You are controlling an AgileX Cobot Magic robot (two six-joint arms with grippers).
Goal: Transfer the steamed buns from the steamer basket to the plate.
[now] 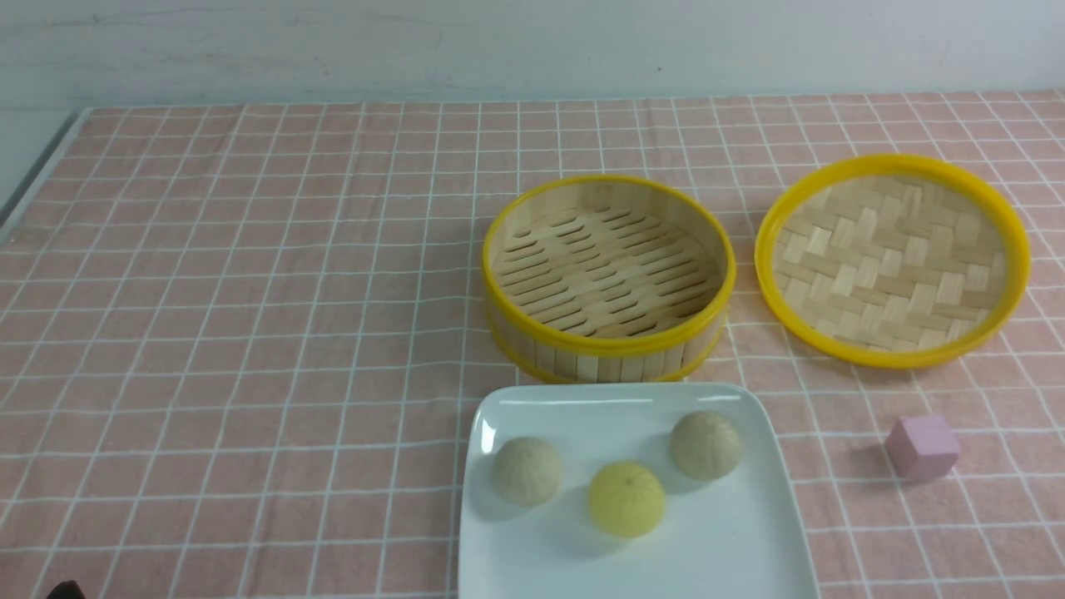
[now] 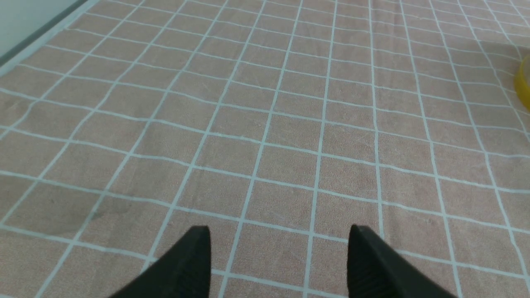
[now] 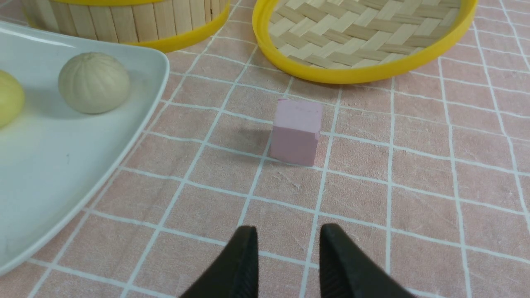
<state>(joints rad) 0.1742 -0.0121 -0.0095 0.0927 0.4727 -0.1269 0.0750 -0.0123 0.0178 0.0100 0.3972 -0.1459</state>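
Observation:
Three steamed buns lie on the white square plate (image 1: 732, 541) at the front: a greyish-beige one (image 1: 527, 471), a yellow one (image 1: 626, 499) and a second greyish-beige one (image 1: 705, 445). The bamboo steamer basket (image 1: 609, 341) stands empty just behind the plate. My left gripper (image 2: 278, 231) is open and empty over bare cloth, with the basket's rim (image 2: 522, 80) at the view's edge. My right gripper (image 3: 288, 231) is open and empty, apart from the plate (image 3: 49, 178), which holds a beige bun (image 3: 94, 82) and the yellow one (image 3: 8, 103). Only a dark gripper tip shows in the front view, at the bottom-left edge.
The shallow woven lid (image 1: 892, 259) lies right of the basket; it also shows in the right wrist view (image 3: 364, 37). A pink cube (image 1: 922, 448) sits right of the plate, ahead of my right gripper (image 3: 296, 132). A pink checked cloth (image 1: 250, 333) covers the table.

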